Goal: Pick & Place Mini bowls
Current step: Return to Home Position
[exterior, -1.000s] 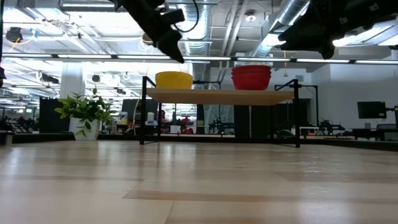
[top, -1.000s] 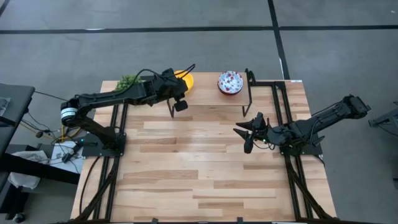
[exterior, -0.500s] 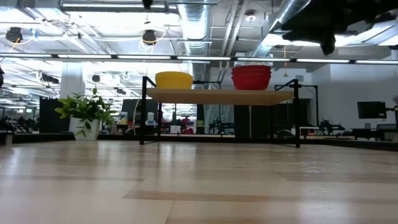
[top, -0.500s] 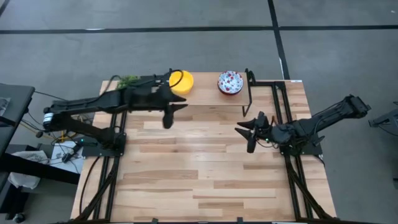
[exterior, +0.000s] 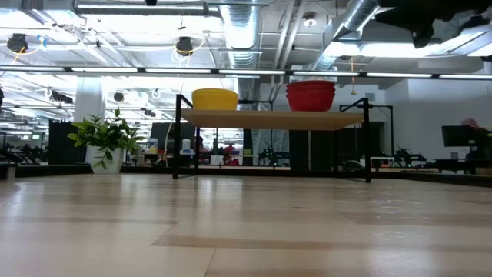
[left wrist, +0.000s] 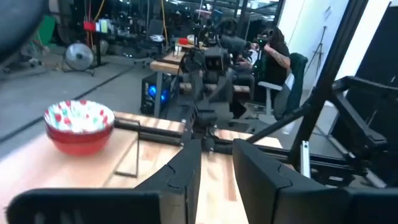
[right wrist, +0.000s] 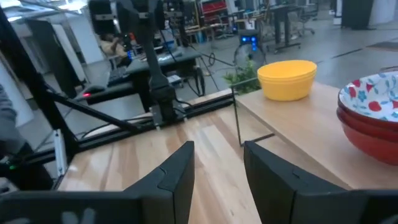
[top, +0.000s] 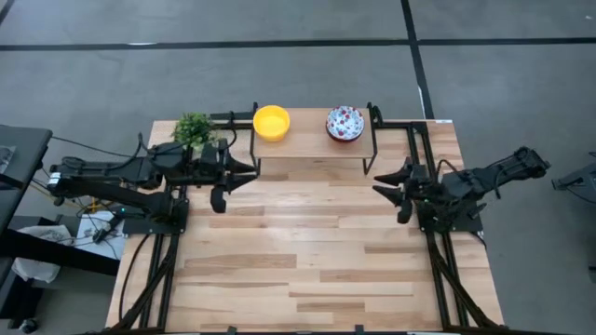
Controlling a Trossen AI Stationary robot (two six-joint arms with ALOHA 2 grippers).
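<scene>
A bowl stack (top: pixel 271 122) sits at the shelf's (top: pixel 308 141) left end, a second stack (top: pixel 345 123) at its right. The plant (top: pixel 193 128) stands left of the shelf.

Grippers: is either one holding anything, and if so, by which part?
Nothing is held: the left gripper and right gripper are both open and empty.

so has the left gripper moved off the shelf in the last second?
Yes. The left gripper has pulled back from over the yellow bowls, leftward, to just outside the shelf's left edge.

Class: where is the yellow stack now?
High view: the yellow stack sits left on the shelf, between the plant and the speckled stack.
</scene>
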